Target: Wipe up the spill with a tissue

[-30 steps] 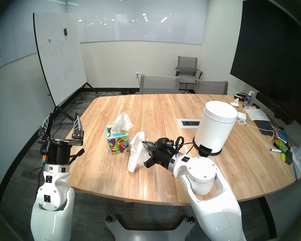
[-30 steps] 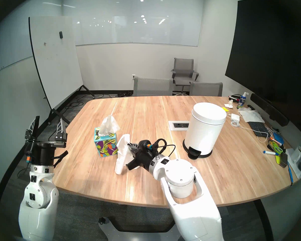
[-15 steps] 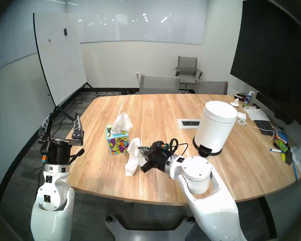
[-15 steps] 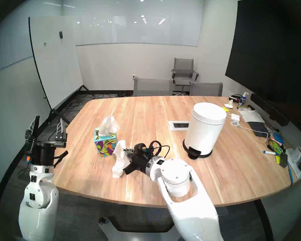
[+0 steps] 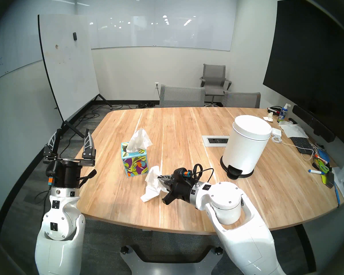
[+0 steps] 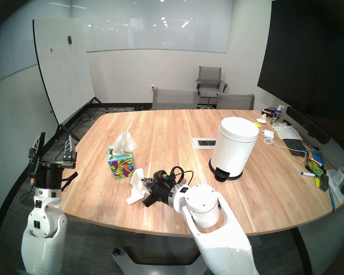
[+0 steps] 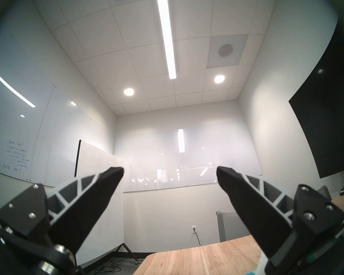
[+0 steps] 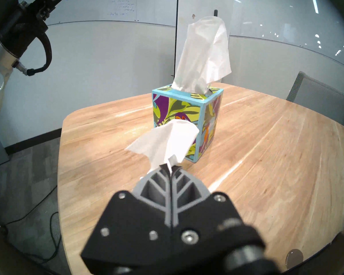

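Observation:
My right gripper (image 5: 159,177) (image 6: 143,180) (image 8: 171,167) is shut on a white tissue (image 5: 151,187) (image 6: 136,187) (image 8: 167,143). It is low over the wooden table (image 5: 111,189), just in front of the colourful tissue box (image 5: 134,163) (image 6: 120,166) (image 8: 185,117). The tissue's lower end lies crumpled on the wood. A small dark brownish glossy blot (image 8: 295,257) (image 6: 184,180) sits on the table beside the right wrist, on its far side. I cannot make out a pale blot. My left gripper (image 5: 73,130) (image 6: 56,135) (image 7: 170,169) is open and empty, pointing up beyond the table's left edge.
A white pedal bin (image 5: 246,145) stands to the right, with a power outlet plate (image 5: 216,140) beside it. Markers, scissors, a keyboard and papers (image 5: 318,165) crowd the right edge. Grey chairs (image 5: 182,96) stand at the far side and a whiteboard (image 5: 68,70) at the left.
My right gripper has moved down and toward the table's near edge with the tissue. The tissue's lower end now crumples on the wood. The left arm has not moved.

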Controlling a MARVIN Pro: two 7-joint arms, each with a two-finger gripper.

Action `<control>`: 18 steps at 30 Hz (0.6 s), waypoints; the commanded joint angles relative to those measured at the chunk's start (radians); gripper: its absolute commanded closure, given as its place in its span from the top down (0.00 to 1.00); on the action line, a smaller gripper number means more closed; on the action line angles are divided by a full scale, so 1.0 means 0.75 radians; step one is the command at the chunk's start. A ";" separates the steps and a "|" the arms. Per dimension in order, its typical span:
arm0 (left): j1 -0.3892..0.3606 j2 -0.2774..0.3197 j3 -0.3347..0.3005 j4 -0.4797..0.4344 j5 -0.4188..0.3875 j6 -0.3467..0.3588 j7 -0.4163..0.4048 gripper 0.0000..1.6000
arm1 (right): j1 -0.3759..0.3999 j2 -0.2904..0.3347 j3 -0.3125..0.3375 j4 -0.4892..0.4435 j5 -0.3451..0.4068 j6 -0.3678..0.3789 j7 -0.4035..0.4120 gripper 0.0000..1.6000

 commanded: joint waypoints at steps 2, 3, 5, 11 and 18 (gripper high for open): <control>0.003 -0.003 -0.002 -0.024 0.001 -0.010 0.001 1.00 | 0.039 -0.027 -0.019 0.044 0.004 -0.023 0.005 0.00; 0.003 -0.003 -0.002 -0.024 0.001 -0.010 0.001 1.00 | 0.044 -0.029 -0.020 0.060 0.007 -0.027 0.008 0.00; 0.003 -0.003 -0.002 -0.024 0.001 -0.010 0.001 1.00 | 0.055 -0.037 -0.025 0.098 0.010 -0.039 0.012 0.00; 0.003 -0.003 -0.002 -0.024 0.001 -0.010 0.001 1.00 | 0.080 -0.058 -0.039 0.207 0.007 -0.088 0.008 0.00; 0.003 -0.003 -0.002 -0.023 0.001 -0.010 0.001 1.00 | 0.109 -0.074 -0.036 0.255 0.009 -0.111 0.004 0.00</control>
